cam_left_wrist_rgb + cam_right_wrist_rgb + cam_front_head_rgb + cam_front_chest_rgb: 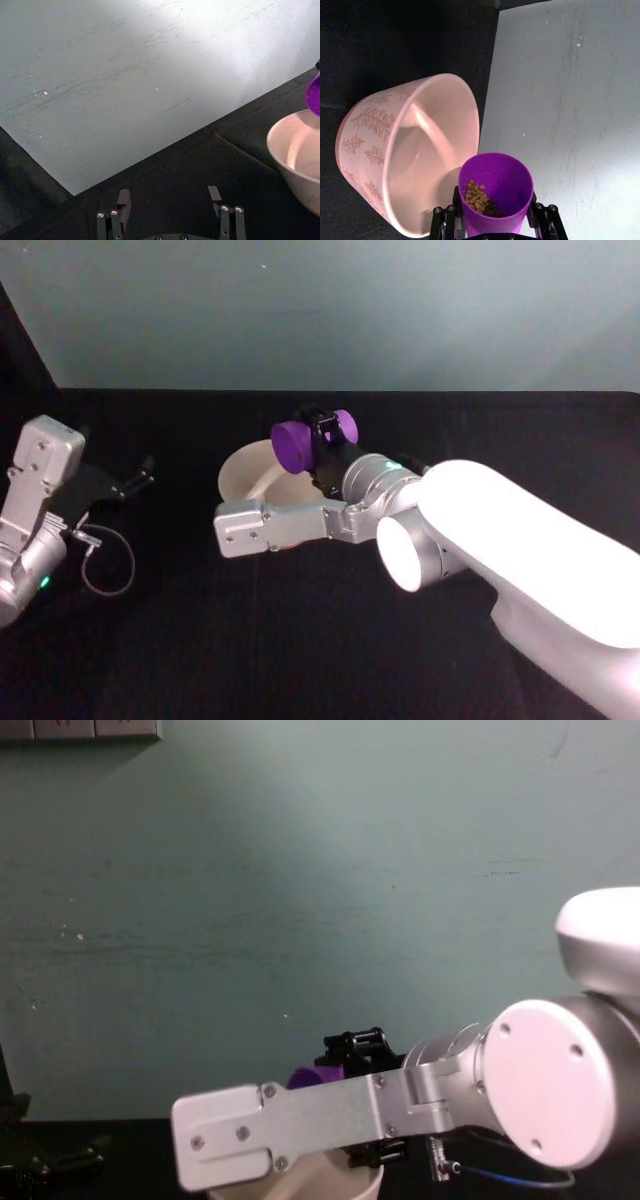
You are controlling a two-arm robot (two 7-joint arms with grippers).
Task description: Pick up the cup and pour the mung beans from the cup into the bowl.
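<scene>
Mung beans [480,198] lie heaped low inside the cup [495,187] in the right wrist view; the head view hides them. The right gripper [323,443] clamps the purple cup around its middle, tipped on its side above the far right rim of the bowl [243,480]. In the chest view the right arm's grey link [300,1125] crosses in front, covering most of cup and bowl. The left gripper [169,197] hovers well left of the bowl, fingers spread wide and empty, near a cable loop [110,575].
</scene>
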